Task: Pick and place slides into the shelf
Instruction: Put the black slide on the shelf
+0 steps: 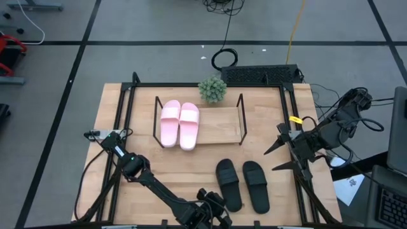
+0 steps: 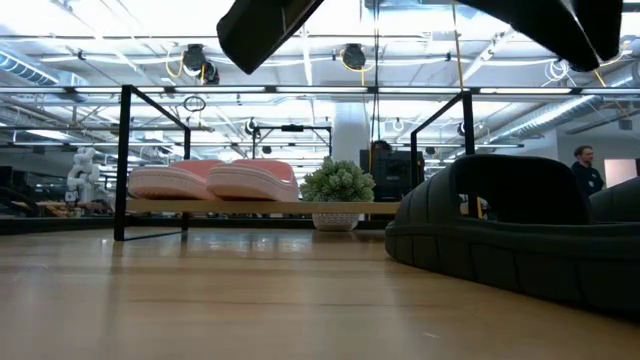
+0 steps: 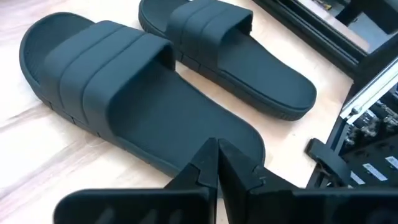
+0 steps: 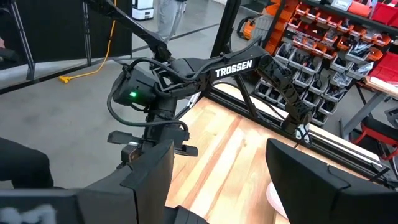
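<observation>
Left gripper (image 3: 216, 163), jaws clenched on nothing, hovers over the heel of the black slides (image 1: 242, 184).

Right gripper (image 1: 278, 157) waits at the tabletop (image 1: 191, 165) edge, jaws spread; its wrist view reads "TROSSEN" on the left arm (image 4: 234, 68). Pink slides (image 1: 179, 123) sit on the shelf (image 1: 219, 124).
</observation>
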`<state>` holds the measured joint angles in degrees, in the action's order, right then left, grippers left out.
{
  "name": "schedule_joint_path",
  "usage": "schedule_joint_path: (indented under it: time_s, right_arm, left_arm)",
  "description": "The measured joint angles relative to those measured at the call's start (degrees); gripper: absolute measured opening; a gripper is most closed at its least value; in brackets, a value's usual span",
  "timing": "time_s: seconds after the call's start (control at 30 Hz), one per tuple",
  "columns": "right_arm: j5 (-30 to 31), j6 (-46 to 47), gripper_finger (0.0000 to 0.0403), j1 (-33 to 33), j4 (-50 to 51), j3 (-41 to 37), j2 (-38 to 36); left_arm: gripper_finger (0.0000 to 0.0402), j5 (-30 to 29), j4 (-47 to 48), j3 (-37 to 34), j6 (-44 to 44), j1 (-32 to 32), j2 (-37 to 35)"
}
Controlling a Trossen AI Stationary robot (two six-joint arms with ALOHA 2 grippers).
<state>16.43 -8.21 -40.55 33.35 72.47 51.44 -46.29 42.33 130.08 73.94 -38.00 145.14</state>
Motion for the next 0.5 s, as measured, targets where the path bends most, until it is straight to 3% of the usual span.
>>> schedule_joint_path:
  time_s: [0.27, 0.5]
  right_arm:
    - [0.0, 0.0, 0.0247, -0.01, 1.19, 0.0, -0.79]
    - [0.0, 0.0, 0.0247, -0.01, 3.38, 0.0, -1.02]
  left_arm:
    - [0.0005, -0.52, -0.2, 0.0, 6.69, 0.5, 0.0]
    - [0.0052, -0.64, 0.03, 0.0, 9.62, 0.71, 0.0]
